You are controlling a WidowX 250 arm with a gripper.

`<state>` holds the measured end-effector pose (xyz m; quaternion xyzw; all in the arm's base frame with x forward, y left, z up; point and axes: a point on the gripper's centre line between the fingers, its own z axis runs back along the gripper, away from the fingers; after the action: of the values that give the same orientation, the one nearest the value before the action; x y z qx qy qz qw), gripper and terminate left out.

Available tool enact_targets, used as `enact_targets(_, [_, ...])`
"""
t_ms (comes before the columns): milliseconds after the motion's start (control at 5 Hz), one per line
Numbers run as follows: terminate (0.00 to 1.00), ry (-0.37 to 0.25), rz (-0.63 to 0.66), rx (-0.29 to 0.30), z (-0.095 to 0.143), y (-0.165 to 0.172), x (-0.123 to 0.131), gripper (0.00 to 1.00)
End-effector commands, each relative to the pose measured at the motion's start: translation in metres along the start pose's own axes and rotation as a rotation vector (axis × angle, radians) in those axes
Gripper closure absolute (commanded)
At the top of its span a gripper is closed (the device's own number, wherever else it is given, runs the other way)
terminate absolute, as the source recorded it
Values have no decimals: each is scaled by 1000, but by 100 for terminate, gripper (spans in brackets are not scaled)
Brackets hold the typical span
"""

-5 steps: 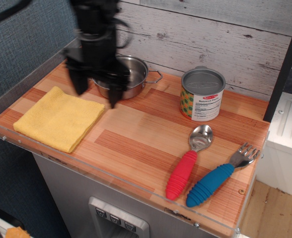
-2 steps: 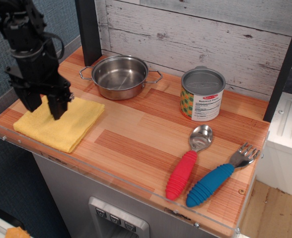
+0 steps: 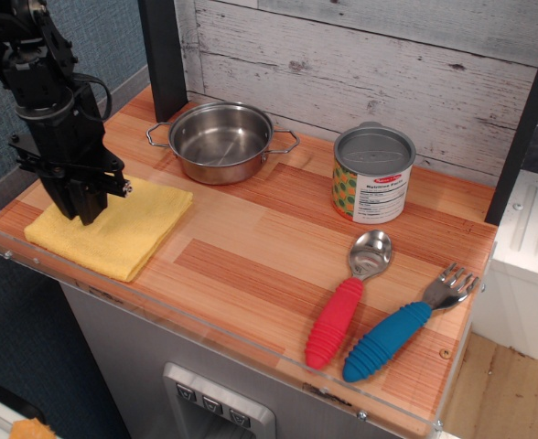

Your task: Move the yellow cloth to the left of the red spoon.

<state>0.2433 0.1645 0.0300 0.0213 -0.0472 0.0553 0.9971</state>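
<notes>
The yellow cloth (image 3: 134,229) lies folded and flat at the left end of the wooden counter (image 3: 251,242). My gripper (image 3: 84,212) stands upright over the cloth's left-middle part, its black fingers drawn together with the tips down in the fabric. The cloth still rests flat on the counter. The red spoon (image 3: 344,304), with a metal bowl and a ribbed red handle, lies far to the right near the front edge, well apart from the cloth and the gripper.
A steel pot (image 3: 221,142) stands behind the cloth to its right. A tin can (image 3: 372,174) stands at the back right. A blue-handled fork (image 3: 399,327) lies right of the spoon. A clear rim runs along the counter's front and left edges.
My gripper moved from in front of the pot to the left, came down onto the yellow cloth, and its fingers went from spread apart to drawn together.
</notes>
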Motion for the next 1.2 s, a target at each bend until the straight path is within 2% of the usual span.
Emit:
enact_targets(0, [0, -60, -6, 51, 4, 5, 12, 100])
enact_targets(200, [0, -76, -13, 66, -1, -3, 18, 100])
enact_targets(800, [0, -75, -18, 48, -12, -19, 23, 100])
enact_targets(1000, [0, -89, -13, 27, -9, -30, 24, 100])
